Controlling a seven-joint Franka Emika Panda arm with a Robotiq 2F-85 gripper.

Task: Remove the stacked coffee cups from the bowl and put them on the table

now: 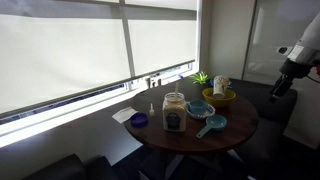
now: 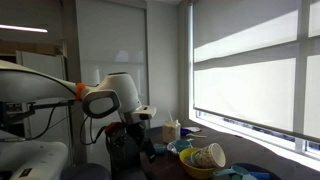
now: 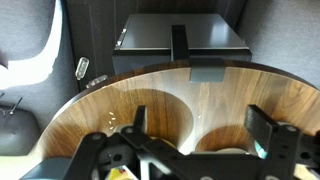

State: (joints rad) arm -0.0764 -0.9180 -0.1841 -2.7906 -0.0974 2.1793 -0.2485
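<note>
Round dark brown table (image 1: 243, 122) stands beside a large shaded window (image 1: 90, 50). The stacked coffee cups (image 1: 221, 85) sit inside the yellow bowl (image 1: 219, 99) on it. The gripper (image 3: 198, 126) hangs at the table edge, jaws spread wide, holding nothing.

No text, brand, number or sign can be read in any view. The glass jar (image 1: 174, 112) standing on the table (image 1: 240, 122) carries a label in an exterior view, but its print is too small and blurred to make out.
</note>
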